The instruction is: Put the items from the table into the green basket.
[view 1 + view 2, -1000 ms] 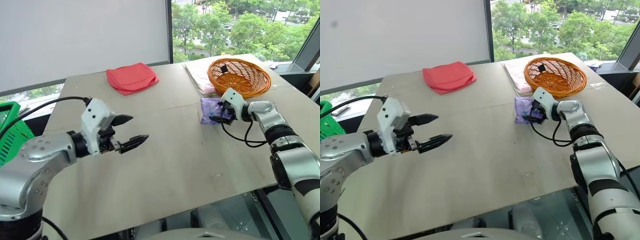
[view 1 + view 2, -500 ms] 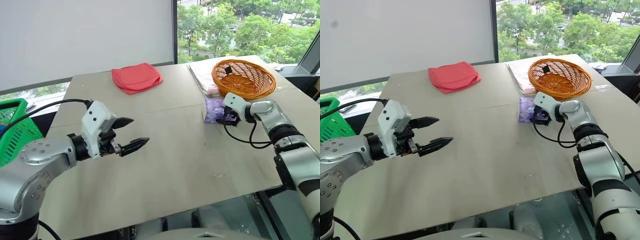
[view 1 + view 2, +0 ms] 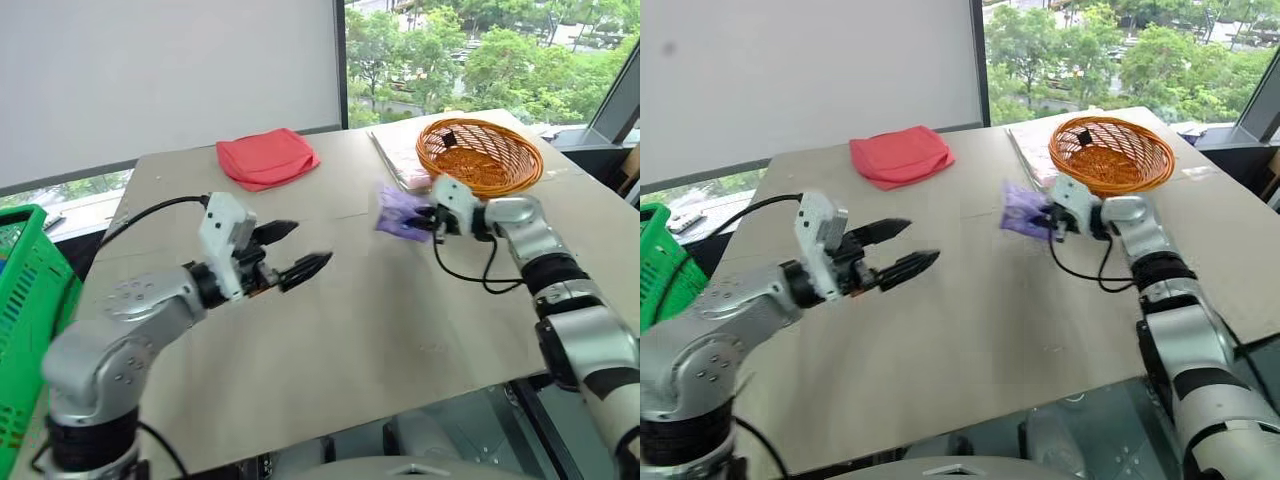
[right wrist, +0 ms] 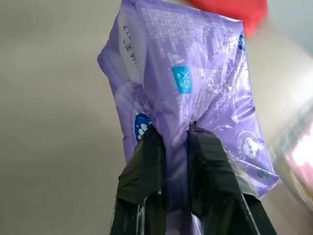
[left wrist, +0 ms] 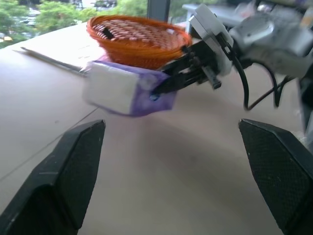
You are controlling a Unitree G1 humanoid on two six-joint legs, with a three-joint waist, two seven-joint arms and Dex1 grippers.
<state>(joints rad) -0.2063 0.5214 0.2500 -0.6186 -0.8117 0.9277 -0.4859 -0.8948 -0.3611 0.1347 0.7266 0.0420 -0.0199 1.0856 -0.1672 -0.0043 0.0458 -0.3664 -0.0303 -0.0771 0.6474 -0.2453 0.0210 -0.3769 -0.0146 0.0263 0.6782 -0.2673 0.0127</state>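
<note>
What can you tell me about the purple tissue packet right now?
The purple tissue packet is a soft, crinkled plastic-wrapped rectangle with white print, a small blue label and one white end. The right gripper is shut on a pinch of its wrapper, holding it clear of the table, beside the orange wicker basket. Nothing else touches it.

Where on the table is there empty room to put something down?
The table is bare along its whole near half, below the open left gripper. The far right is crowded: the orange basket, flat packets beside it, and the right gripper holding the purple packet. The red cloth takes the far middle.
</note>
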